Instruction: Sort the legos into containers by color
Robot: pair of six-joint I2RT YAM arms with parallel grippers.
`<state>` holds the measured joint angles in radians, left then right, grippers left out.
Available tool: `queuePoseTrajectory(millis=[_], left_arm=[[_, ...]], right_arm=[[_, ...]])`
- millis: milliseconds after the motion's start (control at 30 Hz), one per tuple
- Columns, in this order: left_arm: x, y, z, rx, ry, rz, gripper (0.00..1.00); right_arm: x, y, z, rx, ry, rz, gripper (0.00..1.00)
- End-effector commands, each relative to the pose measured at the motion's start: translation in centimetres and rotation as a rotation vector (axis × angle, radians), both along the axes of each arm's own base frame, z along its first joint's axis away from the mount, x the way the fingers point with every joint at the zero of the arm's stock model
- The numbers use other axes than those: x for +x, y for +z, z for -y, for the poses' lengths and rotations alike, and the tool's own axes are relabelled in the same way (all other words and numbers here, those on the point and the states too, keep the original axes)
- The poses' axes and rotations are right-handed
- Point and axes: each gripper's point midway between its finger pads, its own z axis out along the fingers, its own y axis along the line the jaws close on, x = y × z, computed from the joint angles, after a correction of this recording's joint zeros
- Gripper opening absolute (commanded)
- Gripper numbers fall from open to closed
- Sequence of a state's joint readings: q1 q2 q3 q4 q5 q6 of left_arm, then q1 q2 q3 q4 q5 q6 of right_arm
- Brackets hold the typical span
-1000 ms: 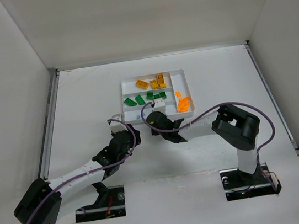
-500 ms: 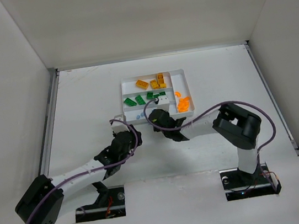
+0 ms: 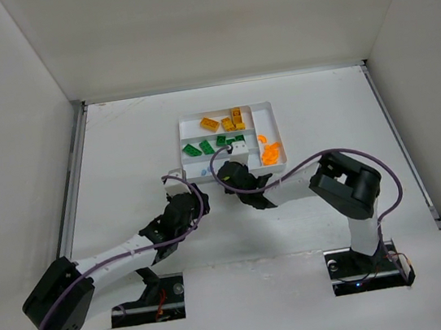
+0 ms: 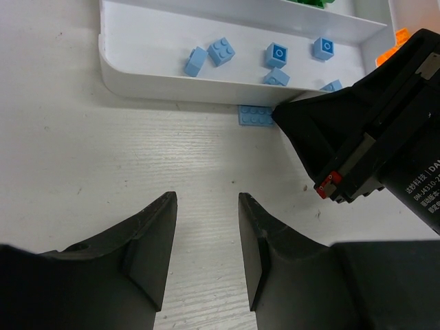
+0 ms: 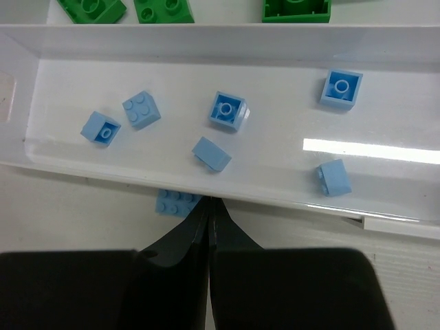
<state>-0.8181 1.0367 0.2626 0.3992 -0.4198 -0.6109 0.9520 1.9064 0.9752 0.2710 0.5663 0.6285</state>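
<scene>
The white tray (image 3: pixel 271 106) holds yellow legos (image 3: pixel 227 120) in its far slot, green ones (image 3: pixel 211 144) in the middle slot and orange ones (image 3: pixel 271 153) in the narrow right slot. Several light blue legos (image 5: pixel 227 111) lie in the near slot. One flat light blue lego (image 5: pixel 172 203) lies on the table outside, against the tray's front wall (image 5: pixel 103 172). My right gripper (image 5: pixel 208 201) is shut and empty, its tips at that wall, touching the flat piece's right end (image 4: pixel 254 115). My left gripper (image 4: pixel 206 199) is open over bare table, a short way before the flat piece.
The right gripper's black body (image 4: pixel 371 137) fills the right side of the left wrist view, close to the left fingers. White walls enclose the table on three sides, and a metal rail (image 3: pixel 74 177) runs along its left edge.
The right gripper's tip has edged slightly toward the tray's front wall. The left arm has barely shifted. Neither gripper's jaws have changed.
</scene>
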Motion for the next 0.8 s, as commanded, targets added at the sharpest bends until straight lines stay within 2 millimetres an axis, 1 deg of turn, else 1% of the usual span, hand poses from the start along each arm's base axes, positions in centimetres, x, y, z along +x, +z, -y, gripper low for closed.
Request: queuePoseTrajectory(millis=[0, 133, 267, 400, 533, 600, 767], left_arm=[[0.7, 1.4, 0.6, -0.031, 0.005, 0.041, 0.38], [0.8, 1.3, 0.5, -0.03, 0.009, 0.039, 0.38], [1.0, 1.5, 0.6, -0.034, 0.008, 0.042, 0.38], [0.9, 1.3, 0.6, -0.031, 0.007, 0.038, 0.38], [0.9, 1.3, 0.4, -0.032, 0.011, 0.04, 0.38], [0.9, 1.2, 0.4, -0.03, 0.013, 0.039, 0.38], [1.0, 1.0, 0.5, -0.026, 0.011, 0.033, 0.38]], right_arm=[[1.4, 3.4, -0.9, 0.052, -0.045, 0.103, 0.05], [0.9, 4.3, -0.9, 0.051, -0.048, 0.121, 0.05], [0.7, 4.3, -1.6, 0.066, -0.029, 0.112, 0.05], [0.6, 3.3, -2.5, 0.076, -0.002, 0.083, 0.06], [0.2, 1.8, -3.1, 0.091, 0.013, 0.047, 0.06], [0.1, 1.3, -3.3, 0.096, 0.02, 0.036, 0.05], [-0.1, 0.6, -3.1, 0.096, 0.019, 0.031, 0.05]])
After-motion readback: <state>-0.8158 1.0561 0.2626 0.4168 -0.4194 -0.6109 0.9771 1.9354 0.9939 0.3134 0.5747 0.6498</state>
